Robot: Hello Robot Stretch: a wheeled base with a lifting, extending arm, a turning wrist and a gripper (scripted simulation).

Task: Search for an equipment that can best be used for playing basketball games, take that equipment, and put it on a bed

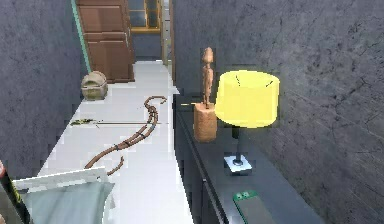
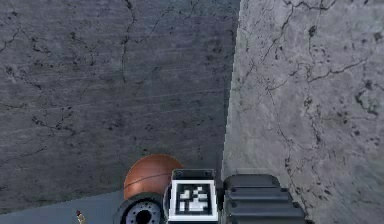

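Note:
An orange-brown basketball (image 2: 150,176) shows low in the arm side view, against a dark grey wall and above a pale grey surface (image 2: 60,208). Right in front of it, at the bottom edge, is my gripper (image 2: 140,212), a dark rounded body beside a white square marker (image 2: 192,197). The gripper's far end is cut off by the picture's edge, so I cannot tell whether it holds anything. In the forward view a long white surface (image 1: 150,172) runs away from me toward a wooden door (image 1: 105,35).
A curved brown bow-like thing (image 1: 135,135) and a round tan object (image 1: 94,86) lie on the white surface. A dark dresser (image 1: 262,178) on the forward view's right bears a yellow lamp (image 1: 247,98) and a wooden statue (image 1: 206,80). A lighter wall corner (image 2: 310,100) juts out beside the ball.

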